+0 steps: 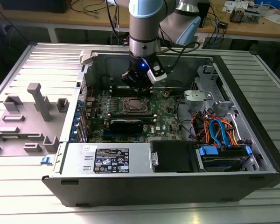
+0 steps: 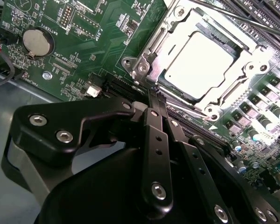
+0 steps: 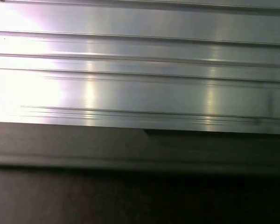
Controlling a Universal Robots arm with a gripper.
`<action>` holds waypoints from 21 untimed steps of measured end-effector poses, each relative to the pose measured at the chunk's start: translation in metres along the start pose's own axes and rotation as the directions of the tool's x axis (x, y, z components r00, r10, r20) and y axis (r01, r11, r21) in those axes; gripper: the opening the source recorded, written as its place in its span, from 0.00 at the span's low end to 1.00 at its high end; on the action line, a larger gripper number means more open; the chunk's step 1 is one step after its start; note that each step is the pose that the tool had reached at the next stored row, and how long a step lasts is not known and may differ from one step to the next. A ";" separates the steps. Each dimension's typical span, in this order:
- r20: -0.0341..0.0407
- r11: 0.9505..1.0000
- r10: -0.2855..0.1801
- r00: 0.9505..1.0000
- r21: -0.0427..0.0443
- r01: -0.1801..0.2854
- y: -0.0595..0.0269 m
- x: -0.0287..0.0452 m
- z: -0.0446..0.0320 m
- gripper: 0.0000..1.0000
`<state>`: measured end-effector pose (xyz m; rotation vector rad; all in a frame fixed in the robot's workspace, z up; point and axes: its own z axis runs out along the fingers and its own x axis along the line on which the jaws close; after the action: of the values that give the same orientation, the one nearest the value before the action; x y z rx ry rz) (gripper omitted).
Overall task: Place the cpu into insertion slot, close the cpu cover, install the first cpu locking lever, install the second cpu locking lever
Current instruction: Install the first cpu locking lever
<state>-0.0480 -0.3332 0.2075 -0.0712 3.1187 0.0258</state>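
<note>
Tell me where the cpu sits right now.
The cpu lies in the insertion slot framed by the cpu cover, just beyond the gripper in the second wrist view.

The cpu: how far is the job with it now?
The cpu already lies in the slot, and the cover looks closed around it. The hand is closed with its tip by the socket's edge, holding nothing I can see. Whether either lever is locked, I cannot tell.

- A ribbed aluminium table point(image 1: 32, 205) fills the foreground, from 9 o'clock round to 3 o'clock.
- A wooden workbench point(image 1: 266, 29) runs along 12 o'clock, strewn with cables point(image 1: 91, 7).
- Grey moulded fixtures point(image 1: 39, 100) stand at 9 o'clock.
- The first wrist view shows bright grooved metal point(image 3: 140, 70), possibly that same table.
</note>
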 end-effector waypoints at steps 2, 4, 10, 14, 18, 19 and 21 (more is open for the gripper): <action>0.000 1.000 0.000 1.000 0.000 0.000 0.0000 0.0000 0.0000 0.11; 0.000 1.000 0.000 1.000 0.000 0.000 -0.0001 0.0000 0.0002 0.11; -0.001 1.000 0.000 1.000 0.000 0.000 -0.0031 -0.0001 0.0021 0.11; 0.000 1.000 0.000 1.000 0.000 0.000 -0.0044 0.0000 0.0041 0.11; 0.000 1.000 0.000 1.000 -0.002 0.000 -0.0044 0.0000 0.0044 0.11; 0.000 1.000 0.000 1.000 -0.005 0.000 -0.0044 -0.0001 0.0045 0.11; 0.000 1.000 0.000 1.000 -0.006 0.000 -0.0043 -0.0001 0.0045 0.11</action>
<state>-0.0477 -0.3374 0.2030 -0.0715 3.1187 0.0349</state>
